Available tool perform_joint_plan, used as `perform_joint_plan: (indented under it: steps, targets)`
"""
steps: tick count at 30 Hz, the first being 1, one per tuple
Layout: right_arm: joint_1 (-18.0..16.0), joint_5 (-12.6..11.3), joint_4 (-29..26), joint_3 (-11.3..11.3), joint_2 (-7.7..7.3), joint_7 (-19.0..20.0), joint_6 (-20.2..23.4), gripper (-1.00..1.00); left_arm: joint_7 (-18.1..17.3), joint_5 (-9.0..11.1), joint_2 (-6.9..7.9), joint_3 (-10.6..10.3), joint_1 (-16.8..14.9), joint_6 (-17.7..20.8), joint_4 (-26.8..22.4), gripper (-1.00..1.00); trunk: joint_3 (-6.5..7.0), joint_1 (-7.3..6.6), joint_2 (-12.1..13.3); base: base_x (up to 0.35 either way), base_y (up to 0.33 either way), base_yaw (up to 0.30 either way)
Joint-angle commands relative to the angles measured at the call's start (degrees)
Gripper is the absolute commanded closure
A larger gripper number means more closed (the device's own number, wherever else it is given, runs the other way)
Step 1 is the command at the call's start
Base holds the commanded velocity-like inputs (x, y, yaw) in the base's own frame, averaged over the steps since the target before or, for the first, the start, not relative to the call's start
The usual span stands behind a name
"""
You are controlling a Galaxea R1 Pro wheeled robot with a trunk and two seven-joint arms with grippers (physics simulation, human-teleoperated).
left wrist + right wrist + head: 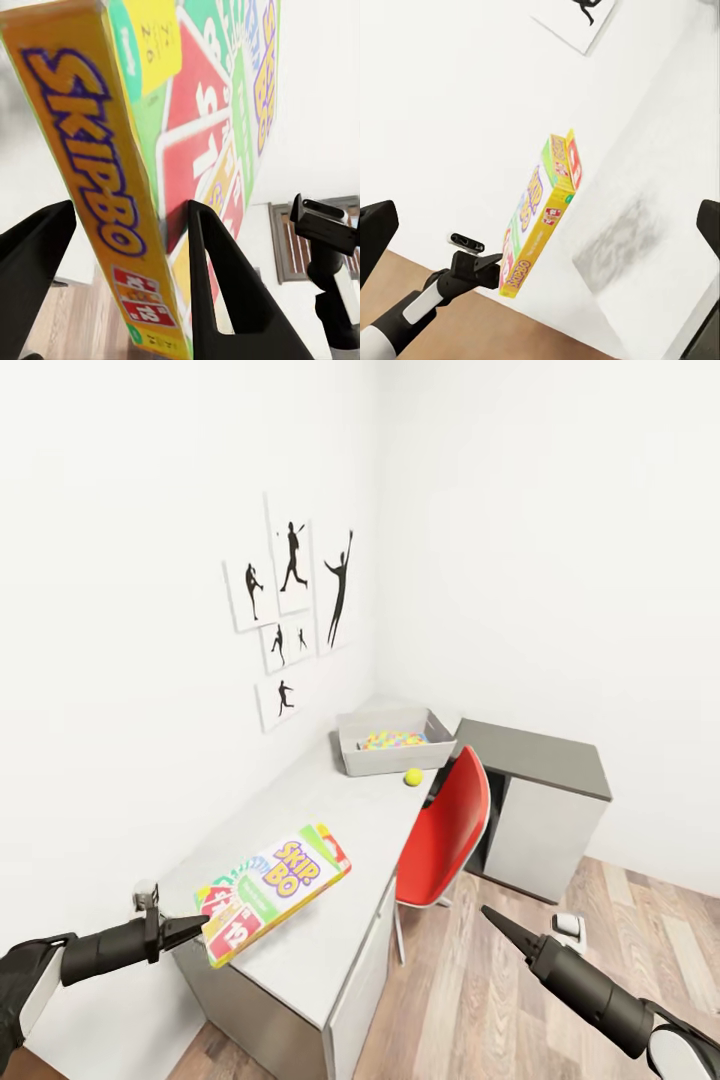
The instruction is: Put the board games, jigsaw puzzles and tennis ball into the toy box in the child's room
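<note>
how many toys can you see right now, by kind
board games: 1, the Skip-Bo box held in the left gripper
tennis balls: 1, on the table beside the toy box
jigsaw puzzles: colourful pieces in the toy box, count unclear
total clearly countable: 2

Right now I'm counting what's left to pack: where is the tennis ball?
In the head view the tennis ball sits on the table at its far end, just in front of the toy box, beside the red chair.
</note>
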Motion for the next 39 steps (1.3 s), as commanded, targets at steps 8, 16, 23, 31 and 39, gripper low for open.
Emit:
perform_joint_plan:
  steps: [8,16,23,31,39]
  targets:
    - [0.0,-0.4,0.0,-0.1,-0.04,-0.1,0.5,-1.0,-0.2,0.1,0.09,0.0,0.0,0.5,0.0,1.0,0.45,0.04,-0.1,-0.007,0.0,-0.207]
    - [0.0,-0.4,0.0,-0.1,0.01,-0.1,0.5,-1.0,-0.1,0.1,0.09,0.0,0.0,0.5,0.0,1.0,1.0,0.04,-0.1,0.0,0.0,-0.207]
    - [0.0,-0.4,0.0,-0.1,0.02,-0.1,0.5,-1.0,-0.2,0.3,0.12,0.4,0.0,0.4,0.0,1.0,1.49,0.04,-0.1,0.0,0.0,-0.207]
    - [0.0,-0.4,0.0,-0.1,0.03,-0.1,0.5,-1.0,-0.2,0.5,0.18,0.6,0.1,-1.8,0.0,1.0,1.91,0.04,-0.1,0.029,-0.018,-0.162]
    - [0.0,-0.4,-0.1,-0.1,0.04,-0.2,0.4,-1.0,-0.2,0.5,0.2,0.7,0.1,-2.9,0.1,1.0,1.95,0.04,-0.1,0.212,-0.197,-0.016]
